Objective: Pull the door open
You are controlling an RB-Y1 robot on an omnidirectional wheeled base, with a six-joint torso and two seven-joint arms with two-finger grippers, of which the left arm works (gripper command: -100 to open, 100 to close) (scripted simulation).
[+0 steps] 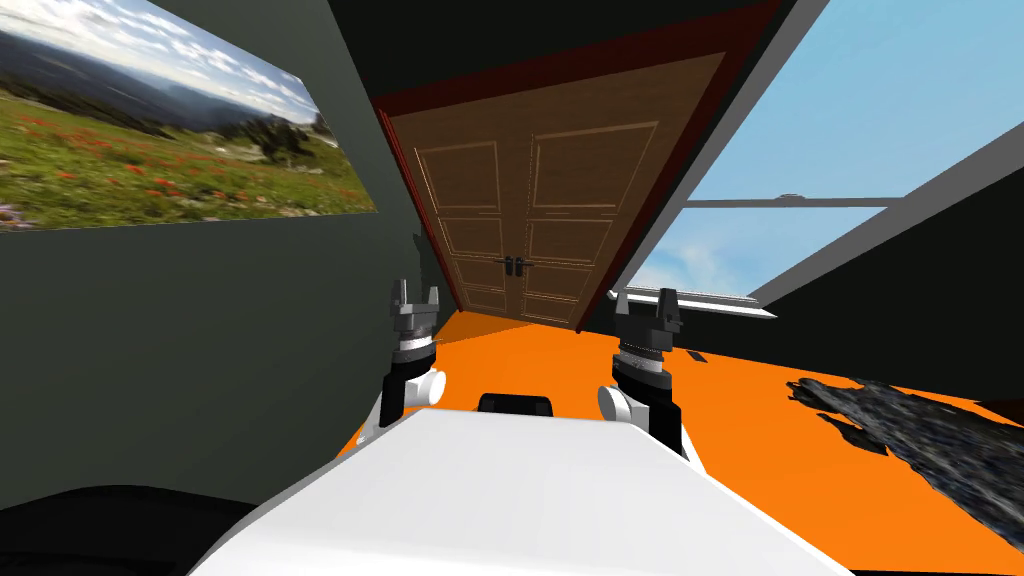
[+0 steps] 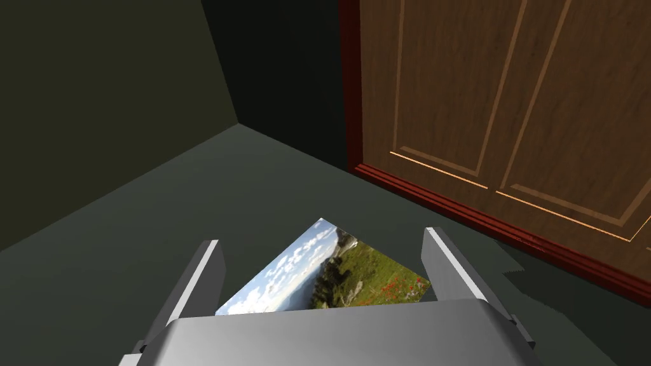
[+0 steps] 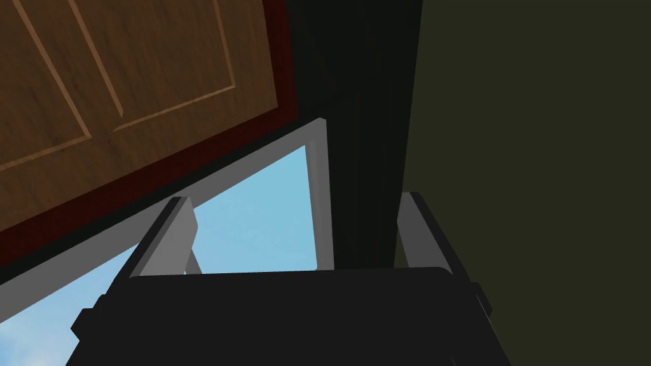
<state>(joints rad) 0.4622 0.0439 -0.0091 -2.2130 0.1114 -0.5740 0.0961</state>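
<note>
Left pincer (image 1: 417,296) apart, right pincer (image 1: 645,300) apart (both empty); door (image 1: 540,215) closed, well ahead.

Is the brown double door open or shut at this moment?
Shut. Both halves of the door lie flush inside the red frame, and the dark handles meet at the middle with no gap.

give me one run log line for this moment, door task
position: short of door | door: shut | handles: untouched | left end effector: open, empty | right end effector: open, empty

White rounded forearms (image 1: 427,385), dark ribbed wrists (image 1: 640,352) with grey bands, thin light grey fingers (image 2: 205,283)
</note>
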